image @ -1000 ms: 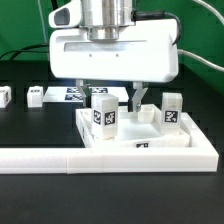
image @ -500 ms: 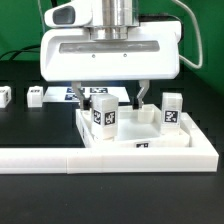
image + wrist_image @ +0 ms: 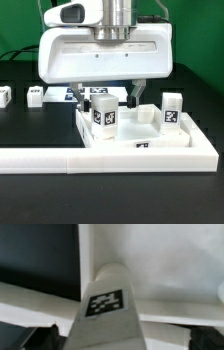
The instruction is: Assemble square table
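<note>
Exterior view: the white two-finger gripper (image 3: 108, 97) hangs spread and empty astride an upright white plastic block leg (image 3: 103, 114) standing in the white square tray-like plastic tabletop (image 3: 150, 152). Wrist view: that tagged leg (image 3: 105, 303) looks light, stiff and slick, so pinch its flat sides squarely.

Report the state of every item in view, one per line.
Pincer: open, straddling one leg, not gripping.
Straddled leg: upright in the tabletop.
Corner leg: upright in the tabletop's corner, exterior view's right.
Tabletop: flat, rim up.
Loose legs: on the table, outside the tabletop.
</note>
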`<state>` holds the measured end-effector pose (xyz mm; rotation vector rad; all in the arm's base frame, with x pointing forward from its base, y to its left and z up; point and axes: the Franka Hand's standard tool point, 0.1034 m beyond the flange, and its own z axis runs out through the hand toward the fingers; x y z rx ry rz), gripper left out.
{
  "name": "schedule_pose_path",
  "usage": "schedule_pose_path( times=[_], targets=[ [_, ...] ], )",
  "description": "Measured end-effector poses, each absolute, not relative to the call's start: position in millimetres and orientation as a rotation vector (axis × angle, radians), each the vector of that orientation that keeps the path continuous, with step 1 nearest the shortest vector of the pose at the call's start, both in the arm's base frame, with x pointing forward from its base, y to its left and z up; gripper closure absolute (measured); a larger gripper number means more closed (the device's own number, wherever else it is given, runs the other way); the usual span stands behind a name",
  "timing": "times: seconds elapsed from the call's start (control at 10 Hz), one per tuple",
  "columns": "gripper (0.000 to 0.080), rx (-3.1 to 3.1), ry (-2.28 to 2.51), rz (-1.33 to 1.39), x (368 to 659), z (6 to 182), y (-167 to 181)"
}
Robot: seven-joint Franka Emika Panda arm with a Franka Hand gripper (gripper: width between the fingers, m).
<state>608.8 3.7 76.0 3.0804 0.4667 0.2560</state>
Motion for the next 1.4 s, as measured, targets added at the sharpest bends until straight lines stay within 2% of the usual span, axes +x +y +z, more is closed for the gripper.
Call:
schedule_pose_path(
  times=[0.2,0.4,0.5,0.8,1.4],
  targets=[
    [0.0151,3.038,0.623,0.251,609.1,76.3,-0.9],
    [0.0428,3.04,0.614,0.251,609.0,76.1,-0.8],
    [0.0509,3.04,0.614,0.252,609.1,76.2,-0.9],
    [0.0509,3.062,0.532,0.255,609.1,76.0,-1.0],
    [0.0509,3.135,-0.455,0.26,608.5,74.5,3.8]
  ],
)
